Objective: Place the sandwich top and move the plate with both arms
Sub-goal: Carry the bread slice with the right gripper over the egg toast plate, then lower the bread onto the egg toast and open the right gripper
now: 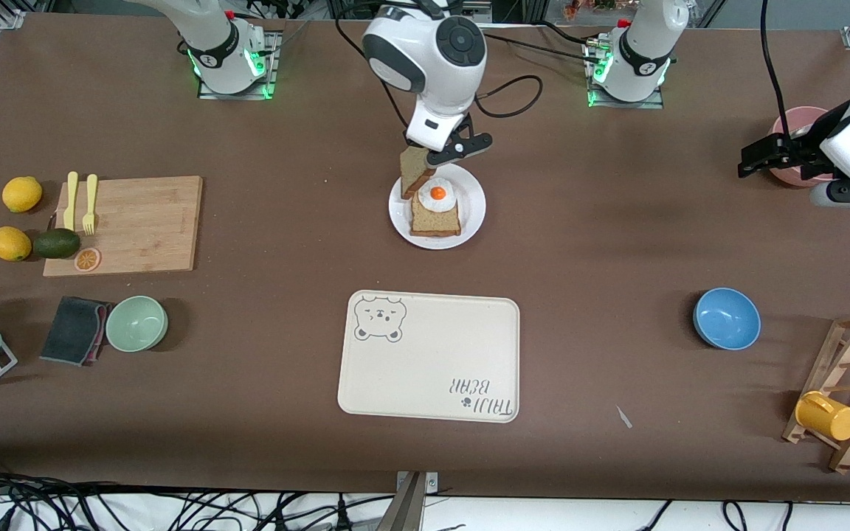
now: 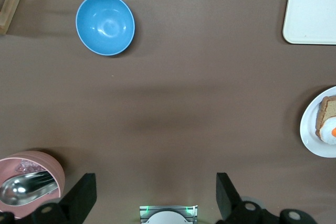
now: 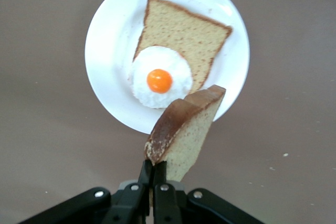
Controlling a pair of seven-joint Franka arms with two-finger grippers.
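The sandwich top [image 3: 185, 129], a light-brown slice with darker crust, is hanging on edge over the plate [image 1: 473, 198], pinched by the right gripper [image 3: 155, 174]. It is covering part of the plate's rim. On the plate an egg-topped slice [image 1: 436, 214] is lying; the bear-printed tray [image 1: 431, 355] is sitting nearer the camera than the plate. The left gripper [image 2: 156, 195] is waiting with fingers spread above the tabletop [image 1: 617, 221], toward the left arm's end from the plate.

A wide brown worktop [image 1: 617, 221] fills the scene, evenly lit; black cables [image 1: 100, 509] trail along its near edge.
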